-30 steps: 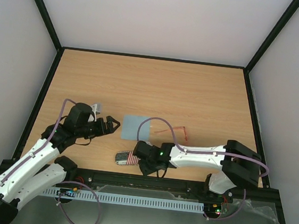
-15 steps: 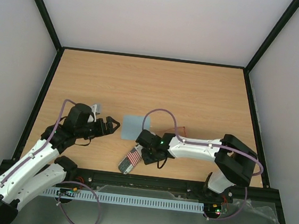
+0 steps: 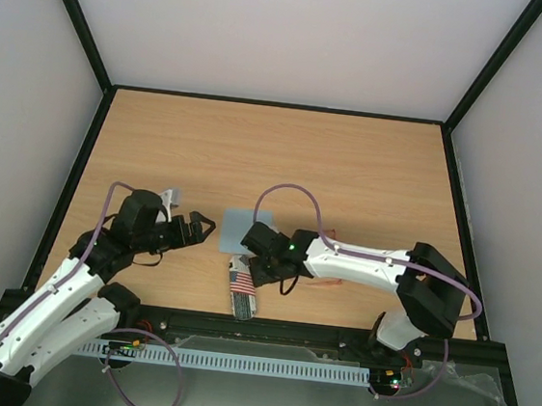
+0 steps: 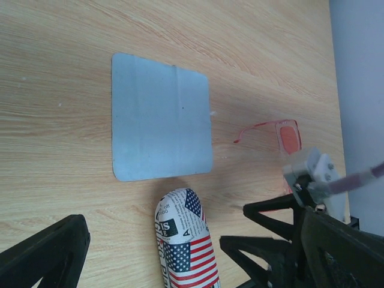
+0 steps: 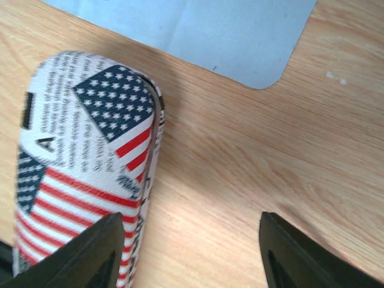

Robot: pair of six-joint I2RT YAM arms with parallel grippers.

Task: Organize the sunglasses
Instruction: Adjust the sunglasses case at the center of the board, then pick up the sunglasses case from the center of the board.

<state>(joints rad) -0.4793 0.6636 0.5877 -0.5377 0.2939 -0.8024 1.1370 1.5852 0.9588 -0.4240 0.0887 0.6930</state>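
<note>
The sunglasses (image 4: 288,137), a thin reddish-orange frame, lie on the wood right of the light blue cloth (image 4: 159,117); in the top view my right arm covers most of them. The flag-patterned case (image 3: 241,292) lies closed just near of the cloth (image 3: 238,224), its long axis pointing at the table's near edge. My right gripper (image 3: 253,264) hovers over the case's far end, open. In the right wrist view one finger (image 5: 90,255) overlaps the case (image 5: 84,138) and bare wood shows between the fingertips (image 5: 192,252). My left gripper (image 3: 198,228) stands wide open left of the cloth, holding nothing.
The black frame rail (image 3: 335,334) runs along the near edge, right in front of the case. A purple cable (image 3: 291,194) loops from my right arm over the cloth's area. Grey walls close in the wooden table (image 3: 286,156) on the left, right and back.
The case has turned from lying crosswise to pointing at the near edge. My right gripper moved toward the cloth and its jaws widened off the case. My left arm barely shifted.
</note>
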